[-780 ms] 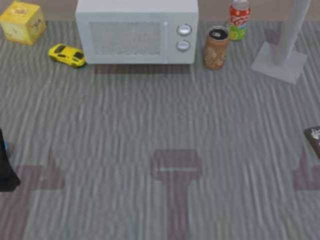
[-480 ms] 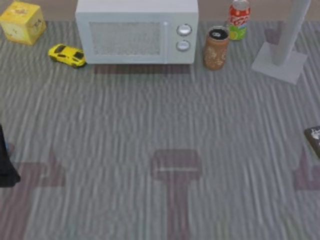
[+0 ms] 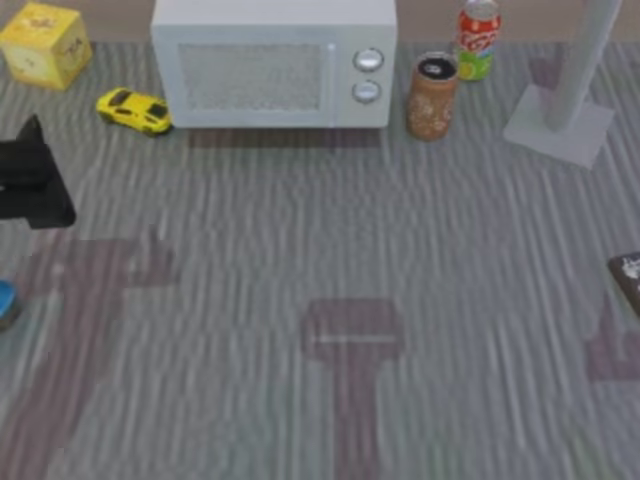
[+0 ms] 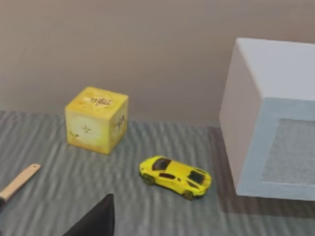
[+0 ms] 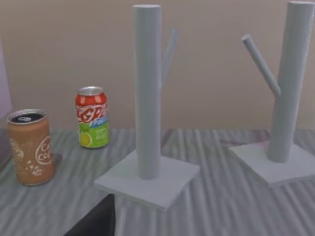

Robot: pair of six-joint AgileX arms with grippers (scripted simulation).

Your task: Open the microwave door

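The microwave (image 3: pixel 275 20) stands at the far edge of the table, left of centre, with two silver knobs (image 3: pixel 367 76) on its narrow panel. Its door (image 3: pixel 255 76), with the speckled mesh window, lies flush and shut. My left gripper (image 3: pixel 36 160) hovers at the left edge, nearer than the microwave and well left of its front. From the left wrist view I see the microwave's side (image 4: pixel 236 123) and the door's edge (image 4: pixel 290 152). My right gripper (image 3: pixel 627 280) stays parked at the right edge.
A yellow toy car (image 3: pixel 133 110) lies just left of the microwave, and a yellow cube box (image 3: pixel 45 45) sits farther left. A brown can (image 3: pixel 432 95) and a red-green can (image 3: pixel 477 38) stand to its right, then a grey post stand (image 3: pixel 560 120).
My left arm has swung from the near left edge towards the far side, and now sits close to the toy car. The door and right arm have not moved.
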